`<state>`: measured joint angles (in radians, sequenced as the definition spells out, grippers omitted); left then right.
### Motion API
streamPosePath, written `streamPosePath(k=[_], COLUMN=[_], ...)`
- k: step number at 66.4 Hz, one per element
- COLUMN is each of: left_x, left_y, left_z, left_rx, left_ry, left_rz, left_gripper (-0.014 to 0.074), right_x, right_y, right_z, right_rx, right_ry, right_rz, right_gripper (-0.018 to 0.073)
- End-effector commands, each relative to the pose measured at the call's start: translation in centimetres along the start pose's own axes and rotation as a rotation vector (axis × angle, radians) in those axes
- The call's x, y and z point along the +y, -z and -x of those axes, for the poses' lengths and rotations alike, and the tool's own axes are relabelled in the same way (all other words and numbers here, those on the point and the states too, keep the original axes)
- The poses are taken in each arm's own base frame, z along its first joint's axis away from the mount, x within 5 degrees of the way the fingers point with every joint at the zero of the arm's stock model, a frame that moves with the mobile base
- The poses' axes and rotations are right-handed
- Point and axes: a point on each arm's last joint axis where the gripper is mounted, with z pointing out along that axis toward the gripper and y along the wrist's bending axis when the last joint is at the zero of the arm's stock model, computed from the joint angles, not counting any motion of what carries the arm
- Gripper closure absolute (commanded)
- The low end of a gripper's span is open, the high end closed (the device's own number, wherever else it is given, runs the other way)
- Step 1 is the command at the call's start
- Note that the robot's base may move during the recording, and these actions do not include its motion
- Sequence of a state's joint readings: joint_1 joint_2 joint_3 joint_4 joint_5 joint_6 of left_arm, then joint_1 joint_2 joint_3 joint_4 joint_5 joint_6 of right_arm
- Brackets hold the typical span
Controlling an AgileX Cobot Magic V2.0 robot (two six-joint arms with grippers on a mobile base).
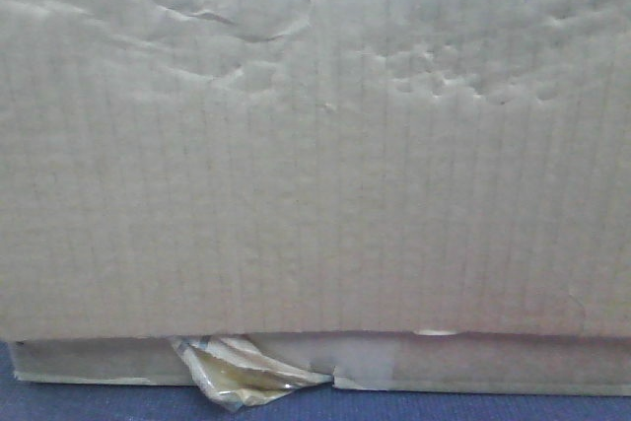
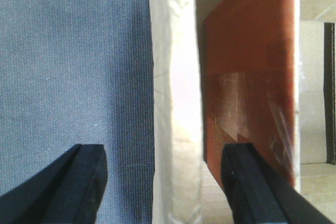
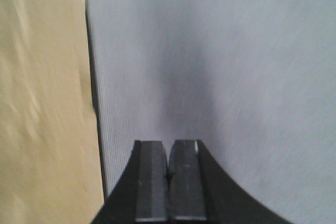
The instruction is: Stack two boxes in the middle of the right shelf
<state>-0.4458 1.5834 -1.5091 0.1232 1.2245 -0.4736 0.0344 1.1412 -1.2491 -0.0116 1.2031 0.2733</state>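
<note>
- The left gripper (image 2: 164, 150) has its jaws spread wide, one on either side of the pale upright edge of a box (image 2: 176, 77) that stands on the blue-grey carpeted surface (image 2: 73, 66).
- From the front, the creased brown box fills the frame. It is closed and its contents are hidden. A tuft of yellowish tape (image 1: 246, 374) hangs at its lower edge.
- The right gripper (image 3: 168, 145) has its fingers pressed together on nothing, over the carpeted surface, with a box just to its left.

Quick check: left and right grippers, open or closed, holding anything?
Left gripper: open, with a pale upright strip between the jaws, not clamped.
Right gripper: shut, holding nothing, beside a cardboard box.
</note>
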Motion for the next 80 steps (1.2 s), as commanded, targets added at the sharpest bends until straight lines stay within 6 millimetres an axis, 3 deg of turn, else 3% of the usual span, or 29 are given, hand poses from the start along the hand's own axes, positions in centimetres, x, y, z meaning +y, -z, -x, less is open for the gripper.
streamPosePath(k=[1,13,23,29,37,42,51,61,80], left_x=[0.2,0.2,0.2,0.2,0.2,0.2,0.2,0.2,0.3], left_y=[0.5,0.5,0.5,0.5,0.5,0.5,0.5,0.5,0.5], left_z=[0.0,0.0,0.0,0.0,0.0,0.0,0.0,0.0,0.1], left_rx=[-0.016,-0.016,-0.016,-0.016,-0.016,-0.016,-0.016,-0.018,-0.023], left_ry=[0.014,0.014,0.014,0.014,0.014,0.014,0.014,0.013,0.009], left_rz=[-0.006,-0.006,-0.006,-0.006,-0.006,-0.006,-0.006,-0.002,0.006], left_gripper=[0.0225,0.0225,0.0225,0.0225,0.0225,0.0225,0.0225,0.0225,0.0225], right_x=[1.1,4.8,6.7,7.4,7.8,8.0,8.3,8.0,8.2], right_y=[1.0,1.9,0.8,-0.4,-1.7,-2.1,-3.1,-5.4,-5.9], right_z=[1.3,3.5,4.1,4.2,4.4,4.4,4.0,2.4,1.8], right_rx=[-0.042,-0.089,-0.061,-0.030,0.004,0.018,0.066,0.158,0.182], right_ry=[0.018,0.099,0.145,0.160,0.166,0.162,0.153,0.161,0.154], right_rz=[-0.019,0.063,0.088,0.083,0.073,0.082,0.097,0.067,0.059], right_gripper=[0.0702,0.0702,0.0672,0.0549,0.0293,0.0215,0.0232,0.0310,0.0325])
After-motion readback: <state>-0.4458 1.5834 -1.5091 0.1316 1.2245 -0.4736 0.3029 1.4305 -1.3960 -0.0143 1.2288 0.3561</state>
